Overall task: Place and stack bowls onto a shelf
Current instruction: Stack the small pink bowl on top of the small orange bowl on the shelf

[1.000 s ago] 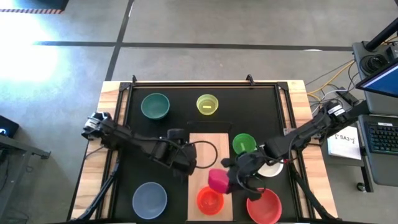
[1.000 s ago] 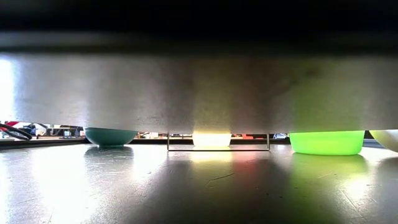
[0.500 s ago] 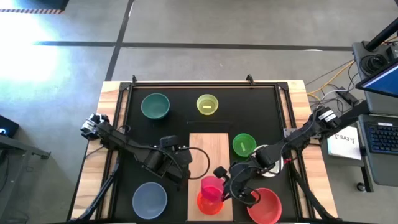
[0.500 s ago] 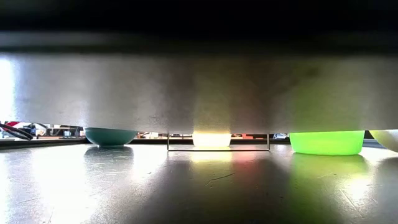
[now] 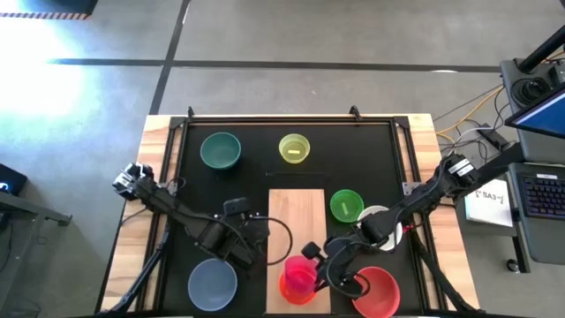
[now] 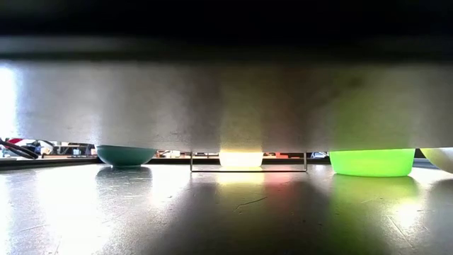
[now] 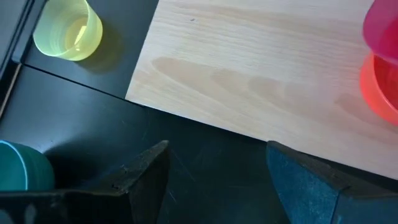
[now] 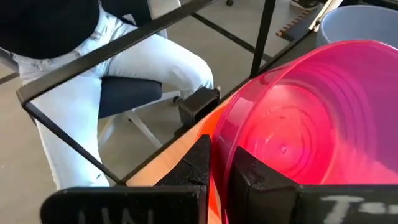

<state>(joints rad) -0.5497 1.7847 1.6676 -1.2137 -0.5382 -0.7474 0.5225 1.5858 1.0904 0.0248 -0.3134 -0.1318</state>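
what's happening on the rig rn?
Bowl stacking onto the shelf. The right tool is shut on the rim of the magenta bowl and holds it over the orange-red bowl at the near end of the board; it hasn't let go. The left tool waits open beside the board, holding nothing. Teal, yellow, green, white, red and grey-blue bowls are on the black tabletop.
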